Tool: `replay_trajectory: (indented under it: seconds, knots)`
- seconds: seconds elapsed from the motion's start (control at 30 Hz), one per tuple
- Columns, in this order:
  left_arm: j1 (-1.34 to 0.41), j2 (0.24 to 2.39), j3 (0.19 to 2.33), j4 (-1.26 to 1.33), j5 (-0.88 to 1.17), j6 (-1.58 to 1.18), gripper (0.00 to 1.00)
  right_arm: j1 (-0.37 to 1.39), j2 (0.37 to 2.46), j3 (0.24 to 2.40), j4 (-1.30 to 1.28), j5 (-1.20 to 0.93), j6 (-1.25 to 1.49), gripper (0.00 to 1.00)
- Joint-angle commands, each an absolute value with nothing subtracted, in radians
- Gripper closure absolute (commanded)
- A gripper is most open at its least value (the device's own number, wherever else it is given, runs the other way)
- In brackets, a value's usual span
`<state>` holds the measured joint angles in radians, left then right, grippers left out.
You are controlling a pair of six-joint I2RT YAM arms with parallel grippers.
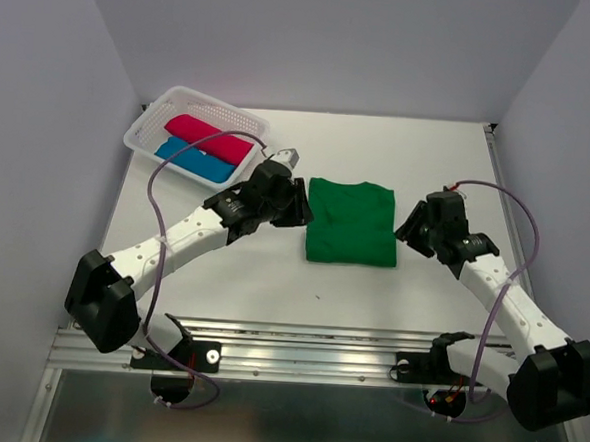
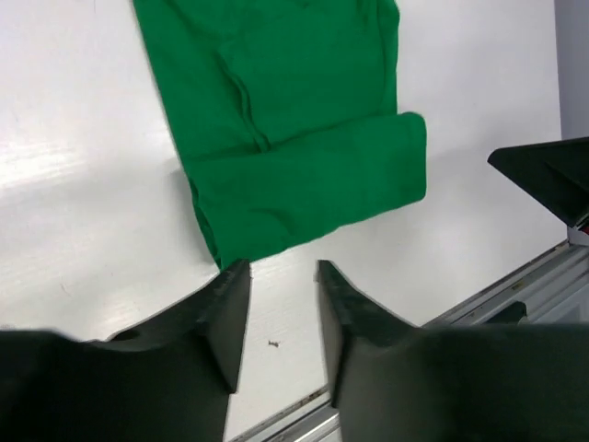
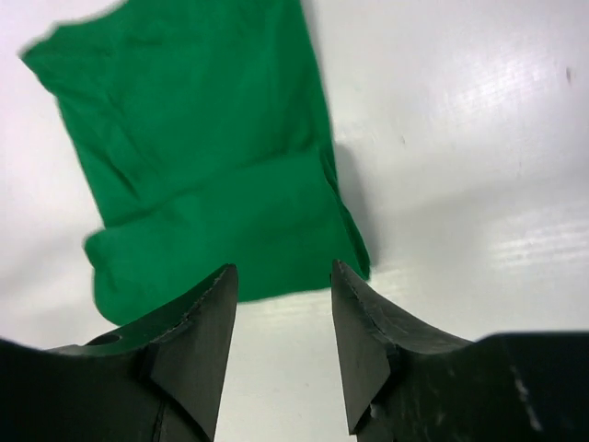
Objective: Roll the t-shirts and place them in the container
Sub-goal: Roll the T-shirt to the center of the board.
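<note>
A bright green t-shirt (image 1: 350, 222) lies folded flat into a rectangle in the middle of the white table. My left gripper (image 1: 301, 203) is open and empty just off its left edge. In the left wrist view the jaws (image 2: 281, 269) stand apart over bare table, right at the shirt's (image 2: 294, 138) edge. My right gripper (image 1: 410, 231) is open and empty beside the shirt's right edge. In the right wrist view its jaws (image 3: 281, 272) frame the edge of the shirt (image 3: 212, 184). A rolled crimson-pink t-shirt (image 1: 208, 139) and a rolled blue t-shirt (image 1: 193, 161) lie in the basket.
The white perforated basket (image 1: 146, 122) stands at the back left, close behind my left arm. A metal rail (image 1: 307, 347) runs along the near table edge. Grey walls close in the table on the left, back and right. My right gripper's tip shows in the left wrist view (image 2: 548, 175).
</note>
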<state>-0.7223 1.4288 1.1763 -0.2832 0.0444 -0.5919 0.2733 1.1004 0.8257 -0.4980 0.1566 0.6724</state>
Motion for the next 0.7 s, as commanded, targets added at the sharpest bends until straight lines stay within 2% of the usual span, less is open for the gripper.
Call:
replay_trajectory:
  seconds: [0.0, 0.07, 0.2, 0.33, 0.6, 0.67]
  knots:
    - [-0.738, 1.394, 0.974, -0.243, 0.038, -0.666, 0.47, 0.259, 1.06, 0.715, -0.56, 0.071, 0.742, 0.47]
    - [-0.745, 1.368, 0.915, -0.168, 0.06, -0.733, 0.38, 0.25, 1.039, 0.654, -0.546, 0.026, 0.776, 0.46]
    - [-0.75, 1.359, 0.809, -0.069, 0.078, -0.833, 0.35, 0.207, 1.026, 0.601, -0.512, -0.032, 0.805, 0.41]
    - [-0.755, 1.396, 0.735, 0.061, 0.107, -0.885, 0.37, 0.175, 1.037, 0.557, -0.453, -0.084, 0.807, 0.41]
    - [-0.772, 1.482, 0.718, 0.136, 0.135, -0.922, 0.4, 0.137, 1.114, 0.523, -0.37, -0.103, 0.792, 0.43]
    - [-0.772, 1.5, 0.715, 0.155, 0.133, -0.931, 0.44, 0.137, 1.123, 0.514, -0.356, -0.106, 0.79, 0.44]
